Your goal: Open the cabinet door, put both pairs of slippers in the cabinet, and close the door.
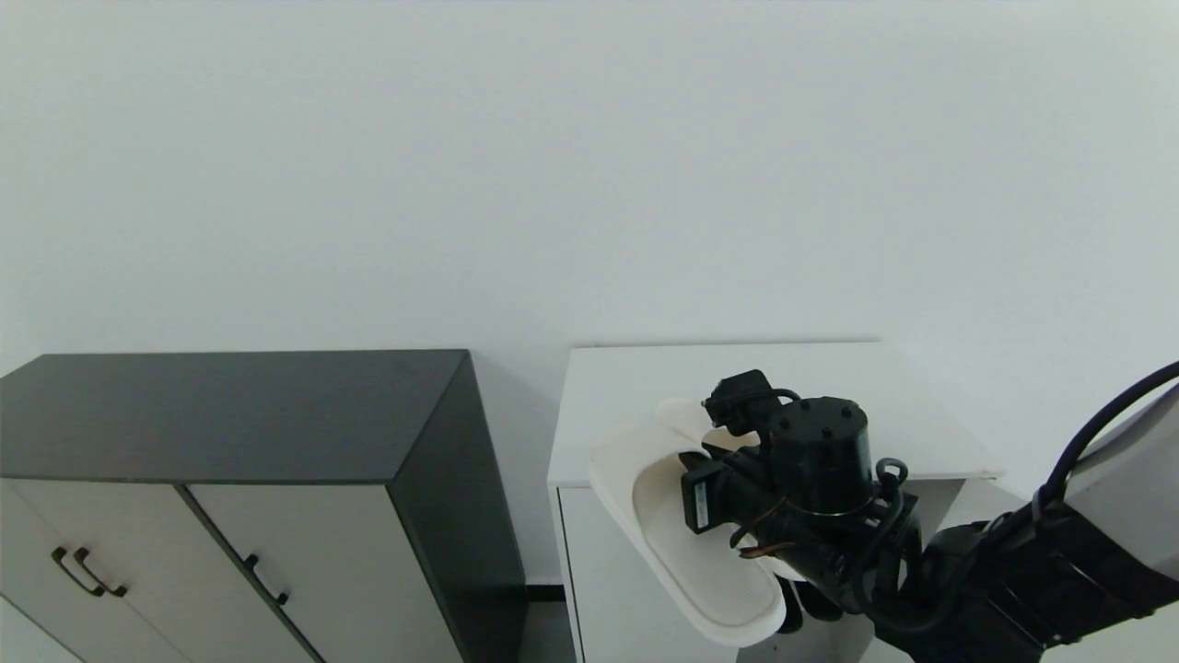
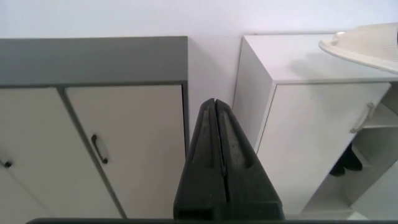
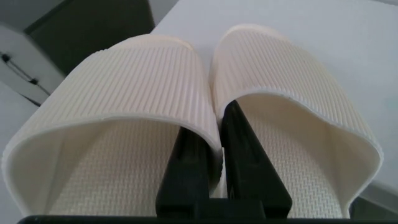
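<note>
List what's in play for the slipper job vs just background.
In play:
cream slippers, clamped in the right gripper
white cabinet, inside showing, likely the target

Background:
dark-topped cabinet, doors closed
left gripper, shut, holding nothing

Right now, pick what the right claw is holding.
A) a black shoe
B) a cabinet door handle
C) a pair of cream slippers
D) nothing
C: the right claw is clamped on the adjoining inner edges of the cream slippers, which it holds side by side near the top of the white cabinet.
</note>
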Controlling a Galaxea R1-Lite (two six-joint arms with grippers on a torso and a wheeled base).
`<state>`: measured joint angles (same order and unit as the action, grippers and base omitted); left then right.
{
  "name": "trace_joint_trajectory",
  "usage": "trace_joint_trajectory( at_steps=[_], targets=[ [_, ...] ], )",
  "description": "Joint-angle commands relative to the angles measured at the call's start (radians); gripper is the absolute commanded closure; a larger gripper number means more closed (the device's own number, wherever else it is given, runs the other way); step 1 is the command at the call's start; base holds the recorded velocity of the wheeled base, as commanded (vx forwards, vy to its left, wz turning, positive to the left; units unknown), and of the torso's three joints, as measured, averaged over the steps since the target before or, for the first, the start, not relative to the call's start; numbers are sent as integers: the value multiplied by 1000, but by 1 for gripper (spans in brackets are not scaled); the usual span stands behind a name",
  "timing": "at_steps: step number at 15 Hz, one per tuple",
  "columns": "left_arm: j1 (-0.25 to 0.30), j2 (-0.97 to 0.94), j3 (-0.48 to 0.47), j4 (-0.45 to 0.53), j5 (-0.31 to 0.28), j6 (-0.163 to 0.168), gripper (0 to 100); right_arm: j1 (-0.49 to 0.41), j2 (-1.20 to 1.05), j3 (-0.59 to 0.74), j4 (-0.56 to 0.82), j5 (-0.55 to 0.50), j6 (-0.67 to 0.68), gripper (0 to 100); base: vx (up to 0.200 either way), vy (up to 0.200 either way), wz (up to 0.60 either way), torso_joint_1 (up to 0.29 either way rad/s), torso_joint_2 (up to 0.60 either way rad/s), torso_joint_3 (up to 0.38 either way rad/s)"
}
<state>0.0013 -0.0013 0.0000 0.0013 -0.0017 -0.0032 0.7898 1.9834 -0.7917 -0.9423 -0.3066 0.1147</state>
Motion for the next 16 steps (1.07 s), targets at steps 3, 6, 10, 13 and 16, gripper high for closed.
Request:
trace_joint_trajectory(
  at_steps=[3,6,10,13,16],
  targets=[
    [0,1,0,0,0,0,100,0,3,2,0,0,0,100,-133,0,0,0,3,2],
    [0,1,0,0,0,-1,100,0,6,2,0,0,0,100,0,0,0,0,0,0],
    [0,1,0,0,0,-1,100,2,11,3,-6,-2,0,100,0,0,0,0,0,0],
    [0,1,0,0,0,-3,100,5,11,5,-18,-3,-1,100,0,0,0,0,0,0],
    [0,1,0,0,0,-3,100,6,11,12,-19,-3,-1,100,0,0,0,0,0,0]
  ],
)
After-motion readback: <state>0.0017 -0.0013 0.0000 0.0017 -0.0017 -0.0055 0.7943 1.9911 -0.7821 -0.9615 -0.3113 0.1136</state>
